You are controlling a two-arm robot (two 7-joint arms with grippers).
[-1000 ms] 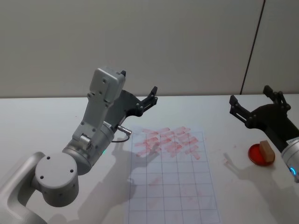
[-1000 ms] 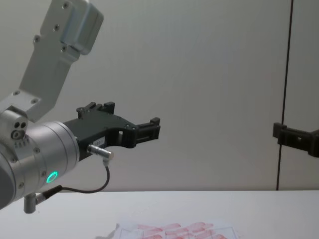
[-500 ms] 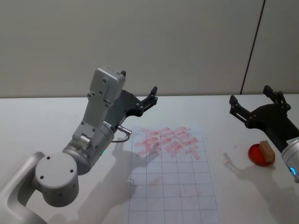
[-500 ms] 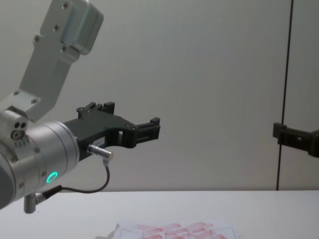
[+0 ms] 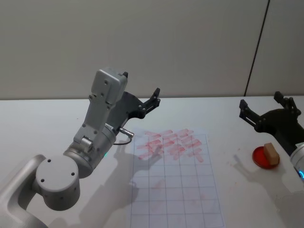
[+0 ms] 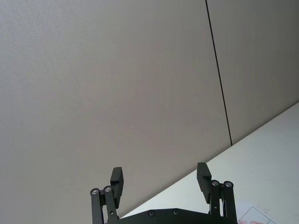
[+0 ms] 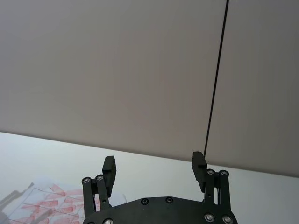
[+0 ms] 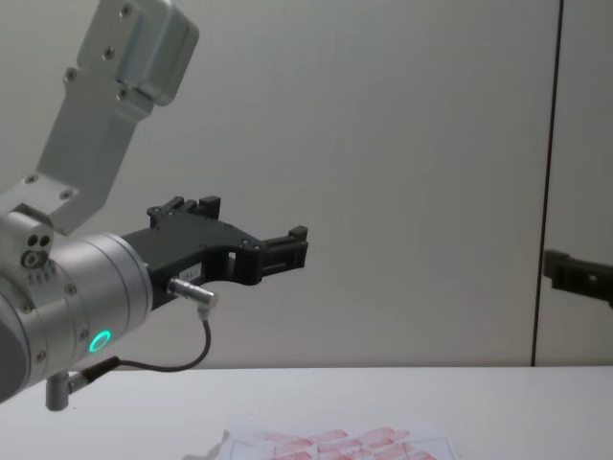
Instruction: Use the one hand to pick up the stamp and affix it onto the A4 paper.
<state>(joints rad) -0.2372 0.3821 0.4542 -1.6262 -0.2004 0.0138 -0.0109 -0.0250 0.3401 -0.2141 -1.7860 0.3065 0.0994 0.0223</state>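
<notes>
Stamp point(image 5: 271, 152): pale raw-looking wood, matt. A4 paper point(image 5: 176, 190): thin matt sheet. Left gripper point(image 6: 160, 171), right gripper point(image 7: 154, 161): matt black, plastic-like. Left wrist housing point(image 8: 86, 287): smooth satin metal. Table point(image 5: 38, 118): smooth, matt white.

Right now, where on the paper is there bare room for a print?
The paper's lower rows, below the pink prints, look nearly bare. The table between paper and red pad is free too. The top rows are crowded. Right pincer hangs by the pad.
</notes>
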